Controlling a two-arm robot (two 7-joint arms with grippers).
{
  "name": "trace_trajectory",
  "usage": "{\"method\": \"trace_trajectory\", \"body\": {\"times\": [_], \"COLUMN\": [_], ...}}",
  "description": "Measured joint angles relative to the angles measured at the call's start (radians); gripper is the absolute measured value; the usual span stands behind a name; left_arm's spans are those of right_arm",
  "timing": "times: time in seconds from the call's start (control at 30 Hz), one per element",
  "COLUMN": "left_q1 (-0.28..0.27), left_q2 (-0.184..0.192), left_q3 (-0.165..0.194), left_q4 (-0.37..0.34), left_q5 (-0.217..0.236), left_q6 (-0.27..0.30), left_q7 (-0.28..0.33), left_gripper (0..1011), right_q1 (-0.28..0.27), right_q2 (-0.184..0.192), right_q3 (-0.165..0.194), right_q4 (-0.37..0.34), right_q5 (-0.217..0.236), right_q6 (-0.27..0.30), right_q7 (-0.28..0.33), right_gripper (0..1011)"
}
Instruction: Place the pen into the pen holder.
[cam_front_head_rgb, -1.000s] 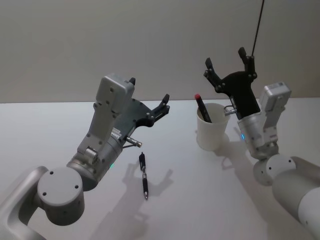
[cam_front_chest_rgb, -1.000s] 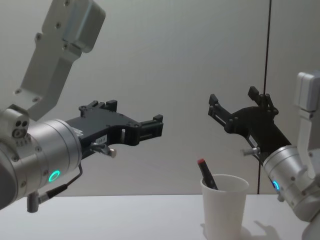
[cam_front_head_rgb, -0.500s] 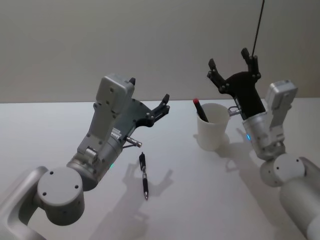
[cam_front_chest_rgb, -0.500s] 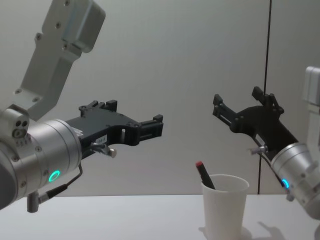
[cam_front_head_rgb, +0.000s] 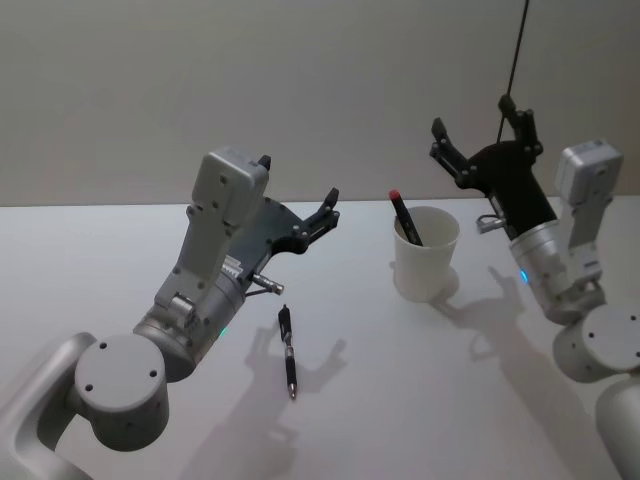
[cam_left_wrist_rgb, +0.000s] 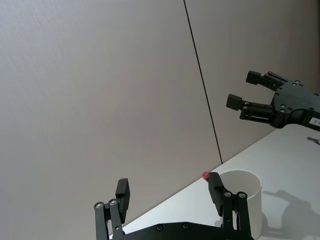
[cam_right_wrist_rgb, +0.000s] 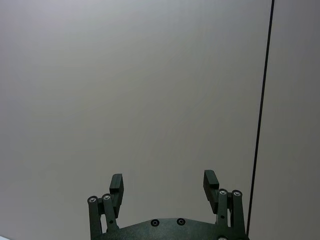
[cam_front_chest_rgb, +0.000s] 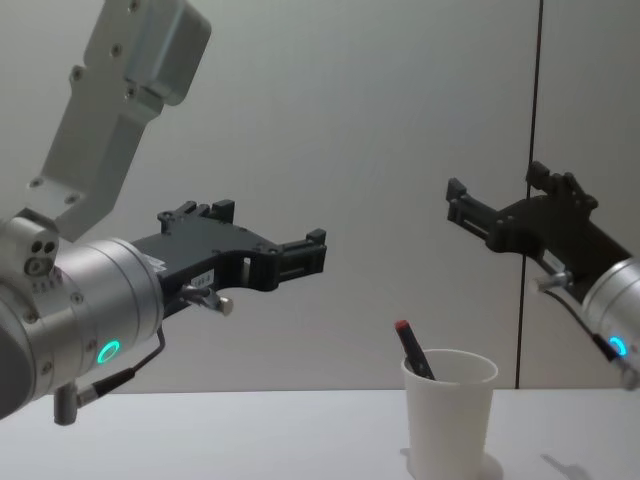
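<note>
The pen holder (cam_front_head_rgb: 426, 262) is a white paper cup standing right of centre on the table; it is also in the chest view (cam_front_chest_rgb: 448, 418) and the left wrist view (cam_left_wrist_rgb: 246, 199). A dark pen with a red end (cam_front_head_rgb: 405, 218) (cam_front_chest_rgb: 410, 350) leans inside it. A second black pen (cam_front_head_rgb: 288, 350) lies flat on the table, left of the cup. My right gripper (cam_front_head_rgb: 472, 116) (cam_front_chest_rgb: 497, 182) (cam_left_wrist_rgb: 244, 90) (cam_right_wrist_rgb: 163, 179) hangs open and empty above and right of the cup. My left gripper (cam_front_head_rgb: 297, 178) (cam_front_chest_rgb: 268, 228) (cam_left_wrist_rgb: 169, 184) is open and empty, raised above the lying pen.
The white table (cam_front_head_rgb: 400, 380) runs back to a plain grey wall. A thin black seam runs down the wall behind the right gripper. My two arm bodies fill the near left and near right of the table.
My right gripper has drawn back to the right, away from above the cup, still open. The red-ended pen stays in the cup. The left arm and the lying pen have not moved.
</note>
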Motion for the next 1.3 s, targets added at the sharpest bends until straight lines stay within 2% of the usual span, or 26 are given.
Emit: {"method": "trace_trajectory", "body": {"times": [0.13, 0.3, 0.47, 0.93, 1.3], "left_q1": [0.0, 0.0, 0.0, 0.0, 0.0], "left_q2": [0.0, 0.0, 0.0, 0.0, 0.0], "left_q3": [0.0, 0.0, 0.0, 0.0, 0.0], "left_q4": [0.0, 0.0, 0.0, 0.0, 0.0], "left_q5": [0.0, 0.0, 0.0, 0.0, 0.0], "left_q6": [0.0, 0.0, 0.0, 0.0, 0.0], "left_q7": [0.0, 0.0, 0.0, 0.0, 0.0], "left_gripper": [1004, 1004, 1004, 1004, 1004], "right_q1": [-0.044, -0.075, -0.115, -0.185, -0.222], "right_q2": [0.014, 0.026, 0.045, 0.092, 0.13], "right_q3": [0.009, 0.017, 0.03, 0.069, 0.099], "right_q4": [-0.094, -0.158, -0.241, -0.379, -0.448], "right_q5": [-0.014, -0.024, -0.04, -0.062, -0.08], "right_q6": [0.073, 0.127, 0.208, 0.36, 0.452], "right_q7": [-0.006, -0.012, -0.022, -0.022, -0.005], "right_gripper": [1002, 1002, 1002, 1002, 1002]}}
